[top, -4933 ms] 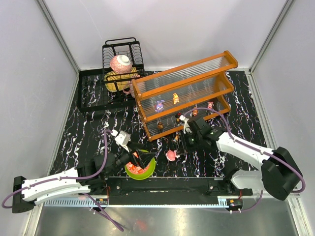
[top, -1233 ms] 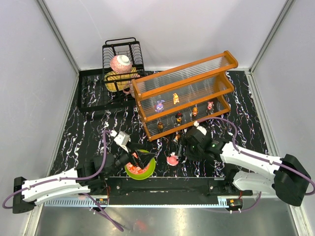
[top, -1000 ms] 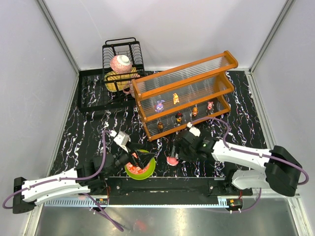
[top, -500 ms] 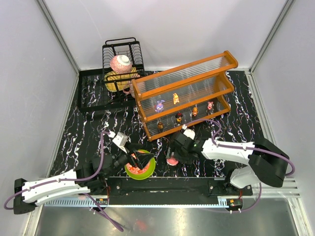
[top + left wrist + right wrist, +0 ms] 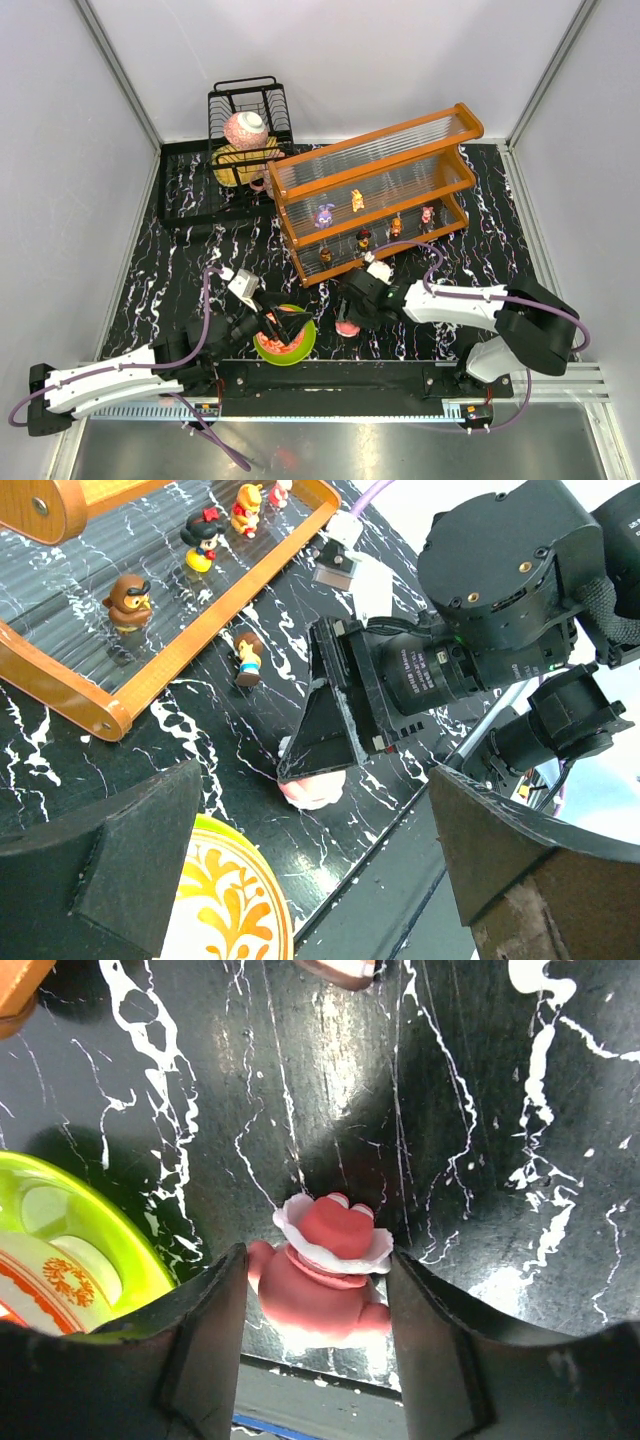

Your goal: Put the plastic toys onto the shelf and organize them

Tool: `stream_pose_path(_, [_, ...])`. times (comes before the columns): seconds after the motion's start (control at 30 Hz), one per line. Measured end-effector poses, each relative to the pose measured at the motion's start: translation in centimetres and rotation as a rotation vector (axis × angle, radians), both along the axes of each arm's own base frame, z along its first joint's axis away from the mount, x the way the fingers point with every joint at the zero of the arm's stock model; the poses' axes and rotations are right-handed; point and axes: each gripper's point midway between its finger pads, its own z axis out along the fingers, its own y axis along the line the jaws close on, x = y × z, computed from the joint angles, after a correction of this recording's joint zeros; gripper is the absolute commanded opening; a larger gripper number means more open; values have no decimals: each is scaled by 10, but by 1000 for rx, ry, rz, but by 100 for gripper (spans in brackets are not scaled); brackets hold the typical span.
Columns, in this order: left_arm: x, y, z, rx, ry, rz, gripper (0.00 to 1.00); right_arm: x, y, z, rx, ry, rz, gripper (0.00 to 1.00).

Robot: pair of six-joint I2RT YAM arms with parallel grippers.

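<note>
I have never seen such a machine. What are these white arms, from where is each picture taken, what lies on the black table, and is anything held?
These are two robot arms, each ending in a two-finger gripper. The wide picture looks down from above; the other two come from small cameras on the wrists. On the table stand an orange shelf, with small toys on it, and a green bowl. The left gripper hangs open over the bowl, empty. The right gripper has its fingers on either side of a pink toy lying on the table; whether they pinch it yet, I cannot tell. A loose toy lies before the shelf.
</note>
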Motion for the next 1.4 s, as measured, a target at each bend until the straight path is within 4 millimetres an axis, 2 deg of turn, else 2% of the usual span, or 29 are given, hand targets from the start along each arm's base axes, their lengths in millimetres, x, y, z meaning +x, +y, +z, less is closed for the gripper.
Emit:
stream_pose_path(0.07, [0,0,-1,0,3,0,99,0,0,0,6,-3,-1,40])
stream_pose_path(0.2, [0,0,-1,-3,9,1,99,-2,-2,1,21,-12,5,19])
stream_pose_path(0.23, [0,0,-1,-3,10,1,99,-3,-4,2,23,-14,7,9])
stream_pose_path(0.3, [0,0,-1,-5,12,1,99,-5,-7,2,24,-20,17,0])
stream_pose_path(0.47, [-1,0,-1,-5,12,1,99,-12,-22,6,5,-49,78,0])
stream_pose_path(0.57, [-1,-1,-1,-5,12,-1,99,-17,-26,17,20,-94,186,0])
stream_pose_path(0.8, [-7,-8,2,-21,12,-51,99,-32,-1,72,217,-246,481,0])
stream_pose_path(0.93, [-14,-20,-1,-18,25,-111,98,-36,6,93,280,-332,583,0])
stream_pose_path(1.13, [-21,-33,-19,6,70,-162,99,-44,10,110,341,-390,673,0])
stream_pose_path(1.4, [-19,-43,-21,-26,112,-156,99,-56,16,120,419,-410,749,0])
